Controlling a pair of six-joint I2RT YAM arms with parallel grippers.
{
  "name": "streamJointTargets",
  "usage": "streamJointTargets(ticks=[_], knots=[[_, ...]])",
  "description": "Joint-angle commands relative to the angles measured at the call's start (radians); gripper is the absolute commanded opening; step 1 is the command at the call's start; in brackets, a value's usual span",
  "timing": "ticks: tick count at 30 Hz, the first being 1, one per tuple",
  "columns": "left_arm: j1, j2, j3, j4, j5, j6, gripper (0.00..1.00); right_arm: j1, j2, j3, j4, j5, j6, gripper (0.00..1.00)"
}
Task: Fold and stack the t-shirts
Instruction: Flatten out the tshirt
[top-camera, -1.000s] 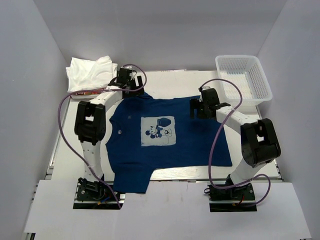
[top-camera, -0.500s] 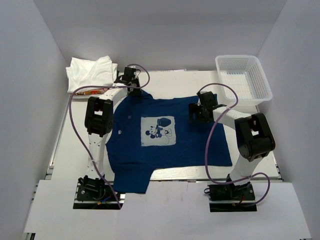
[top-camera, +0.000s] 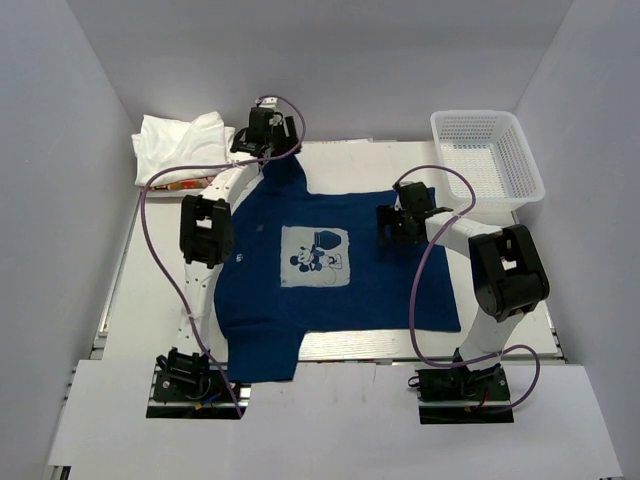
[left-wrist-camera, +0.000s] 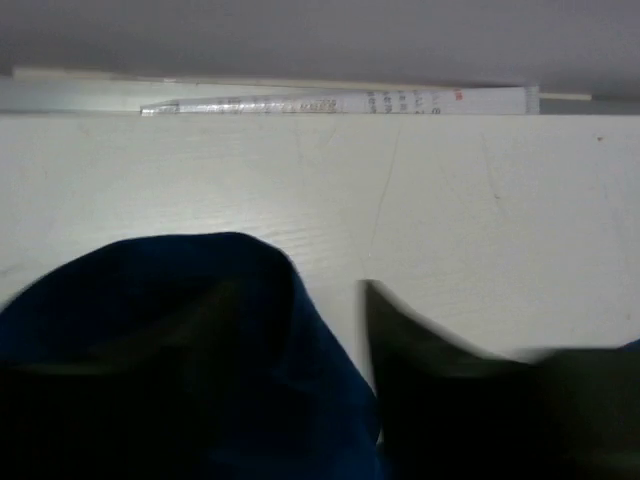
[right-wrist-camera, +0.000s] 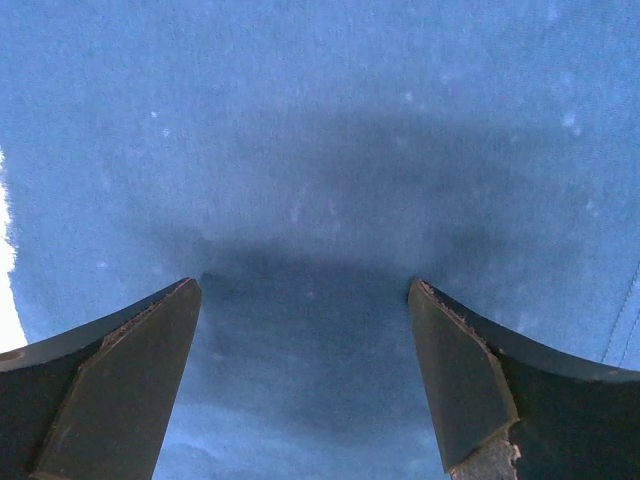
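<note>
The navy blue t-shirt (top-camera: 330, 285) lies spread on the table, its pale mouse print (top-camera: 316, 256) facing up. My left gripper (top-camera: 277, 148) is opening at the shirt's far left shoulder, which is raised in a peak toward the back. In the left wrist view the blue cloth (left-wrist-camera: 200, 340) lies behind one finger, and the other finger (left-wrist-camera: 450, 400) shows dark beside it. My right gripper (top-camera: 392, 225) stands open just above the shirt's right side. The wrist view shows bare blue cloth (right-wrist-camera: 310, 150) between its fingers (right-wrist-camera: 120, 370). White t-shirts (top-camera: 180, 145) lie heaped at the back left.
A white mesh basket (top-camera: 490, 155) stands at the back right corner. A thin labelled strip (left-wrist-camera: 340, 101) runs along the table's far edge (left-wrist-camera: 320, 125). Grey walls close in on three sides. The arms' purple cables loop above the table.
My left gripper closed on the navy shirt's far left shoulder and moved up and back, pulling the cloth into a peak. The right gripper moved slightly down, then stayed open.
</note>
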Motion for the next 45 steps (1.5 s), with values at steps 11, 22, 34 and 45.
streamJointTargets(ticks=[11,22,34,45], knots=[[0.000,-0.328,-0.262,0.012,0.012,0.011,1.00,-0.002,-0.077,0.065,-0.040,0.026,0.023,0.90],[-0.020,-0.638,-0.951,0.061,-0.003,-0.064,1.00,-0.019,-0.010,0.114,-0.096,0.097,0.092,0.90],[0.004,-0.361,-0.731,-0.078,-0.121,-0.087,1.00,-0.045,0.142,0.229,-0.093,0.074,0.053,0.90],[0.033,-0.017,-0.214,-0.259,-0.137,-0.043,1.00,-0.091,0.415,0.551,-0.176,0.065,0.030,0.90]])
